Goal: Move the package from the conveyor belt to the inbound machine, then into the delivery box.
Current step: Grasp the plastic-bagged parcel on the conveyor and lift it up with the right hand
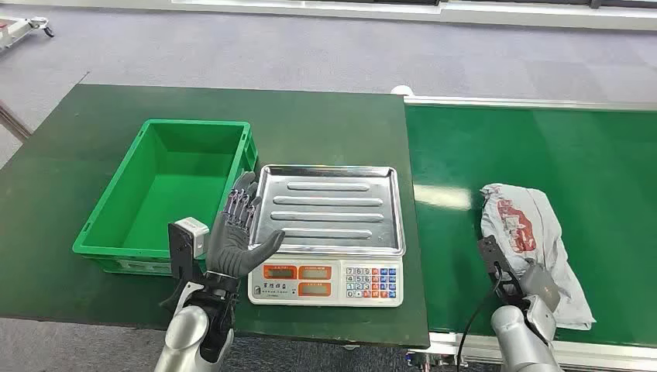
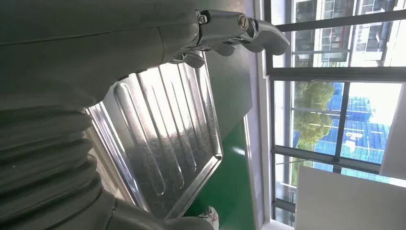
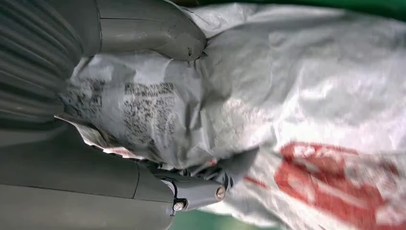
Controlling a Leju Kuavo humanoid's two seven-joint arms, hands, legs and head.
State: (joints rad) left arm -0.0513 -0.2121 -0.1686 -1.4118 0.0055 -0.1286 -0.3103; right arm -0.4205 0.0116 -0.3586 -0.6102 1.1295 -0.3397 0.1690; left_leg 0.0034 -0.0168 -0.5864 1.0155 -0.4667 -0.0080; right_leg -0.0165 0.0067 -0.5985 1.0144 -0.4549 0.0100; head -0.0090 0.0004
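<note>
Far left on the green counter (image 1: 93, 139) we see a green plastic crate (image 1: 166, 186), with nothing in it.

Just right of the crate, our left hand (image 1: 236, 232) is raised, fingers spread, thumb out toward the scale, holding nothing. It hovers at the near-left corner of the steel weighing tray (image 1: 331, 208). The left wrist view adds the tray's ribbed surface (image 2: 163, 139) close up, the thumb (image 2: 244, 31) over its edge, and windows with trees beyond, which the head view lacks.

The tray sits on an electronic scale (image 1: 325, 283) with orange display panels and a coloured keypad; the writing is too small to read.

Right again, the green conveyor belt (image 1: 542, 147) carries the package (image 1: 523, 232), a crumpled grey-white poly mailer with red printing. Our right hand (image 1: 515, 283) is at its near end. In the right wrist view the thumb (image 3: 153, 33) and a finger (image 3: 201, 191) close on the bag (image 3: 249, 96). That view also shows a blurred black-print label, unreadable.
</note>
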